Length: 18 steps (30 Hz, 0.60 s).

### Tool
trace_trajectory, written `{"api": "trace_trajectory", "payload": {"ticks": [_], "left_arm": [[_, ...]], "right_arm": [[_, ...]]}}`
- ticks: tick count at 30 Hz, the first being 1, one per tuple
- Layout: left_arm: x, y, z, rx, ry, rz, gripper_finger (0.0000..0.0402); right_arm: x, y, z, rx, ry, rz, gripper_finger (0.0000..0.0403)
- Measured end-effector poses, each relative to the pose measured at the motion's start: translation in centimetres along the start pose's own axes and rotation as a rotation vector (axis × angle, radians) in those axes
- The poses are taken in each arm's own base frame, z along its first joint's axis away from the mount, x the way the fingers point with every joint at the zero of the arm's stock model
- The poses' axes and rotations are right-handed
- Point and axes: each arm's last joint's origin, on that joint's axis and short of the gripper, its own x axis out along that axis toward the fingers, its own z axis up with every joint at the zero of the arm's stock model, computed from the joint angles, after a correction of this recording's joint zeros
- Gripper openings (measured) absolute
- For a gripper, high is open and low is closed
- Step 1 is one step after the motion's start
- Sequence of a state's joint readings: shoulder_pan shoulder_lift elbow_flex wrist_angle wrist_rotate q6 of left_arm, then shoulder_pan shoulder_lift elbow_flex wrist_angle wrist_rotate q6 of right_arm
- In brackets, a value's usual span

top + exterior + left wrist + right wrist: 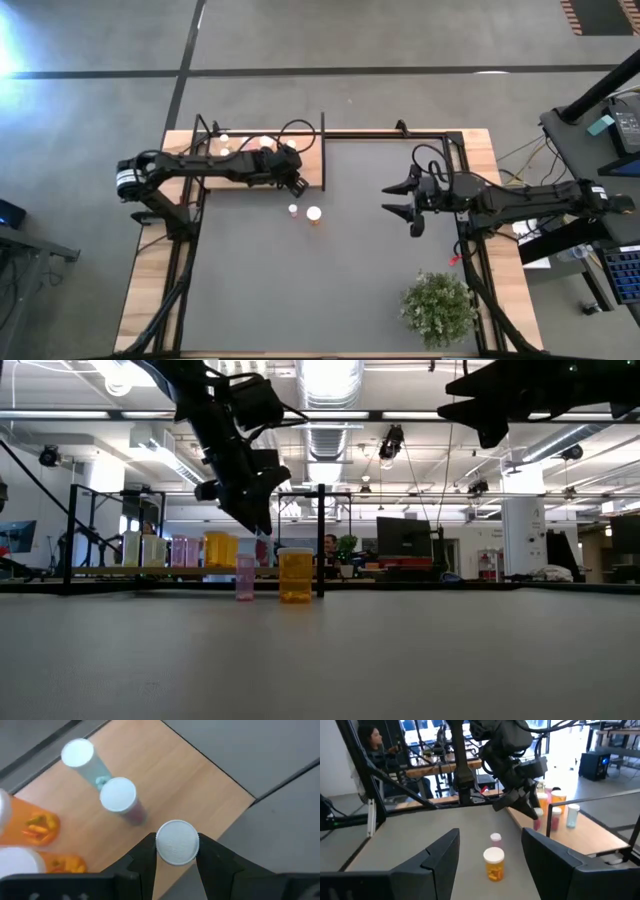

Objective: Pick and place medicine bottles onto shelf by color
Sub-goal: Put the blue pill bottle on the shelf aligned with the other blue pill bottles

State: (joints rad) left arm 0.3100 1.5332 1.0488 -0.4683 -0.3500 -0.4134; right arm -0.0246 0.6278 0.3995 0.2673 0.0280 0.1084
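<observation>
I'm holding the left gripper [176, 857] over the near corner of the shelf [170, 775], fingers clamped on the white cap of a bottle [177, 842]; its body is hanging below the cap and hidden in the wrist view, while the right wrist view is showing pink [537, 823] under the fingers. The bottle's long axis is running upright, straight down from the gripper, so the coming move, as I judge it, is a short lowering onto the board. Just ahead of the fingers a pink bottle [120, 799] is standing on the shelf, a pale one [80, 756] beyond it and orange ones [32, 827] off to the side, so the free spot beside the pink one looks like the matching target. I'm parking the right gripper [402, 200] well apart over open tabletop, fingers spread and empty. Two bottles are waiting on the table [300, 290] between the arms, a small pink one [293, 211] and an orange one [314, 214], both upright and nearer the left gripper than the right.
</observation>
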Motion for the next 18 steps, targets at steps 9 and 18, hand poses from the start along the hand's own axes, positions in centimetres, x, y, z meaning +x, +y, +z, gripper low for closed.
{"api": "trace_trajectory", "payload": {"ticks": [9,18], "left_arm": [[0.4,0.0,-0.4,-0.025,0.002,0.001,0.0106],[0.4,0.0,-0.4,-0.025,0.003,0.002,0.0106]], "right_arm": [[-0.9,-0.3,-2.2,0.010,-0.003,0.001,0.0203],[-2.0,-0.7,-5.6,0.112,-0.091,0.016,0.0203]]}}
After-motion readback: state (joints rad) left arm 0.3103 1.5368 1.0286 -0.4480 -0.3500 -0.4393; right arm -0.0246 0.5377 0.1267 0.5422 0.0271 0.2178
